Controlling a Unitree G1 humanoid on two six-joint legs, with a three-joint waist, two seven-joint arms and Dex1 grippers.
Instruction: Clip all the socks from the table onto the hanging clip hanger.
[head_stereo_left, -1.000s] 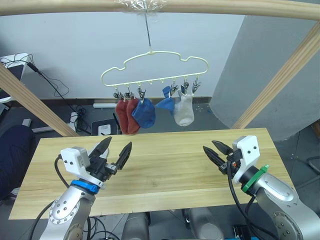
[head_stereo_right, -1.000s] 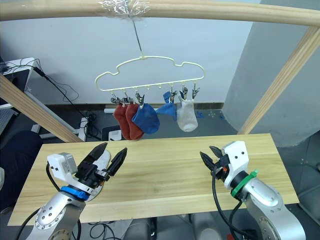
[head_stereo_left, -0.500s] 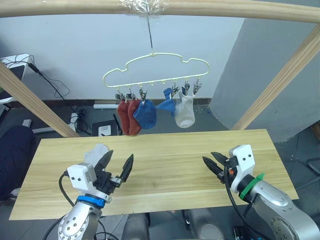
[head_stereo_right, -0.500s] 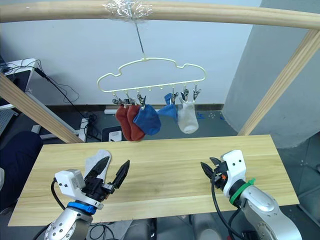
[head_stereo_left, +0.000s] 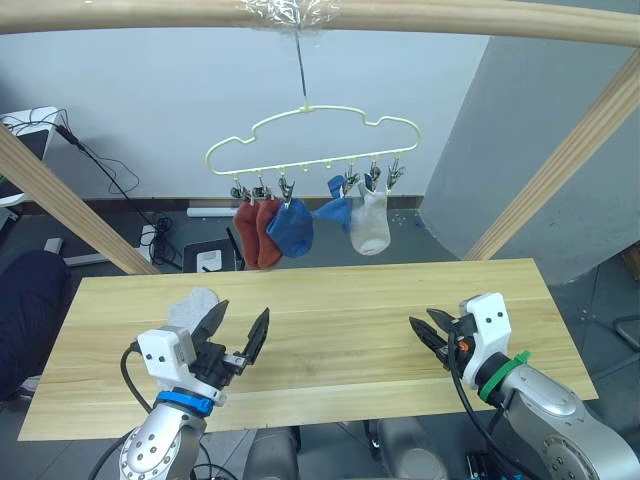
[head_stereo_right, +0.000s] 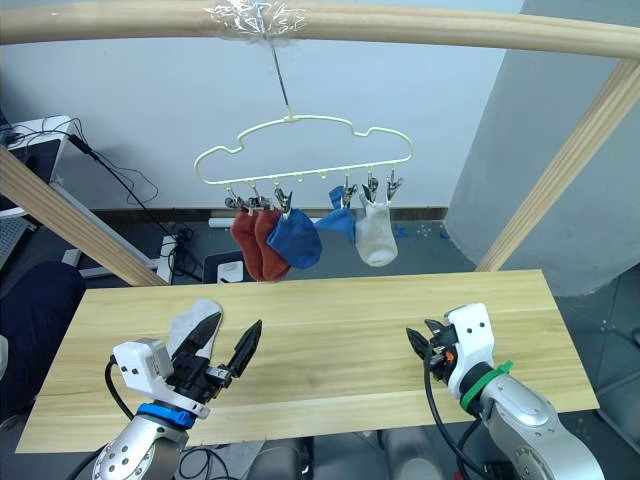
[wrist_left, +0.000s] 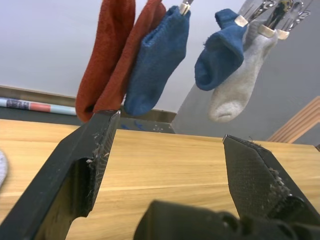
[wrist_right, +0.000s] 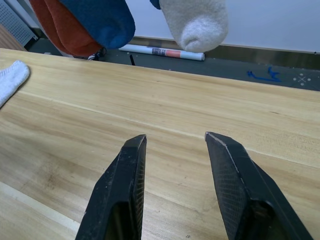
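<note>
The pale yellow clip hanger (head_stereo_left: 310, 140) hangs from the top beam beyond the table (head_stereo_left: 340, 330). Two rust red socks (head_stereo_left: 255, 232), two blue socks (head_stereo_left: 291, 226) and one light grey sock (head_stereo_left: 368, 223) are clipped to it. Another light grey sock (head_stereo_left: 192, 305) lies flat on the table's left part. My left gripper (head_stereo_left: 244, 310) is open and empty, hovering just near and right of that sock. At the right, my right gripper (head_stereo_left: 422, 319) is open and empty above bare wood. The right wrist view has the table sock (wrist_right: 12, 80) far off to one side.
A wooden beam (head_stereo_left: 400, 18) crosses overhead, with slanted wooden posts at the left (head_stereo_left: 60, 205) and right (head_stereo_left: 560, 160) ends of the table. Cables and a power strip (head_stereo_left: 150, 240) lie on the floor behind. A dark blue shape (head_stereo_left: 25, 310) sits off the table's left end.
Both arms have drawn back toward the table's near edge and lower, and the left gripper no longer covers the grey sock on the table. Both grippers stayed open.
</note>
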